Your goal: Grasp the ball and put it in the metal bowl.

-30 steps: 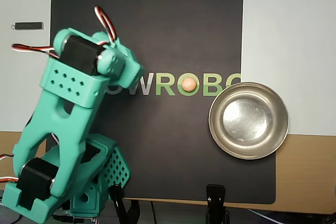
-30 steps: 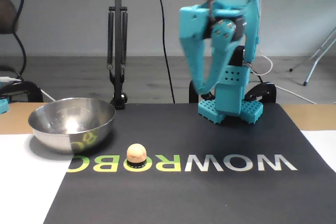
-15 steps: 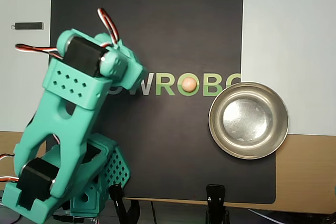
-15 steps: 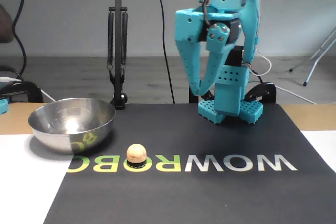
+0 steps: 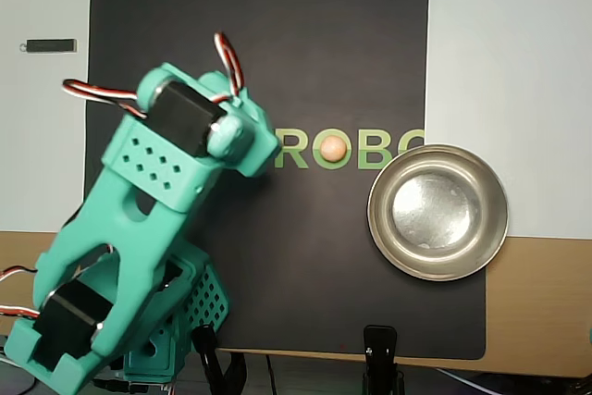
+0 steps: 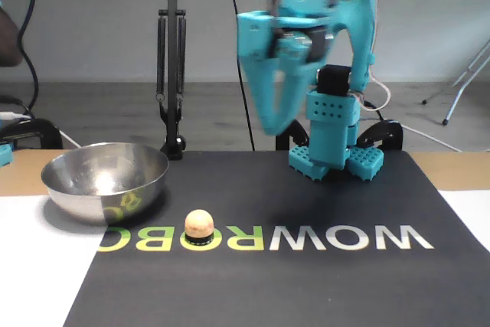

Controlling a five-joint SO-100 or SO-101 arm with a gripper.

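Note:
The small peach-orange ball rests on the green letter O printed on the black mat. The shiny metal bowl stands empty beside it, at the mat's right edge in the overhead view and at the left in the fixed view. My teal arm hangs over the mat. In the fixed view its gripper points down, blurred, well above the mat and to the right of the ball. Its tips appear together with nothing between them. In the overhead view the wrist hides the fingers.
The black mat carries WOWROBO lettering. The arm's base stands at the mat's back edge in the fixed view. A black lamp stand rises behind the bowl. A small dark bar lies on the white surface at the left.
The arm has swung toward the ball: rightward in the overhead view, leftward in the fixed view. Ball and bowl have not moved.

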